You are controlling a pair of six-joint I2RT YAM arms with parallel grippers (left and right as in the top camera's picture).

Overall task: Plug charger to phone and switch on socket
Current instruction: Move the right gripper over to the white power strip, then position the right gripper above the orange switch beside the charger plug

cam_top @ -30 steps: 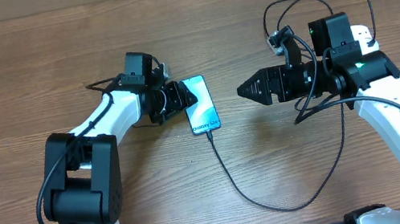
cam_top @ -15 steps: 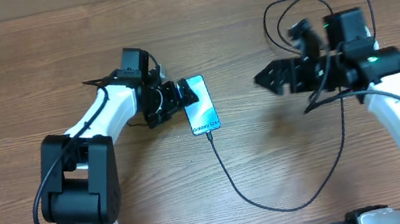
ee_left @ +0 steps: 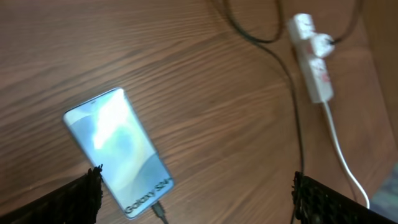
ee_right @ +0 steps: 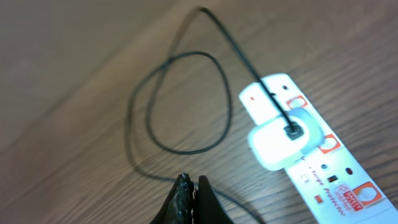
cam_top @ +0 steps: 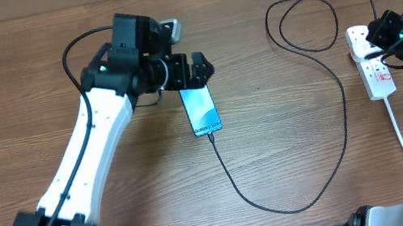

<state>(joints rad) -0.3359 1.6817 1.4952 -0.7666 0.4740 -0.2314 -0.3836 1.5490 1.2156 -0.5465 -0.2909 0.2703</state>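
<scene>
Your left fingers (cam_top: 194,66) wide; phone (cam_top: 202,110) flat on surface below, between them, charger cable (cam_top: 345,109) tip at its Galaxy end. Your right fingers (ee_right: 189,194) pinched shut, empty; power strip (ee_right: 311,168) ahead-right. Strip likely light, skids: press straight down, closed tips.

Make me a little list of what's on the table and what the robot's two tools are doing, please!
phone: flat on the wooden table, screen up
charger cable: black, tip at the phone's Galaxy end, looks plugged in
charger plug: white, sitting in the power strip
power: cannot tell whether the strip is switched on
left tool: open, holding nothing, above the phone's far end
right tool: shut, holding nothing, by the power strip
</scene>
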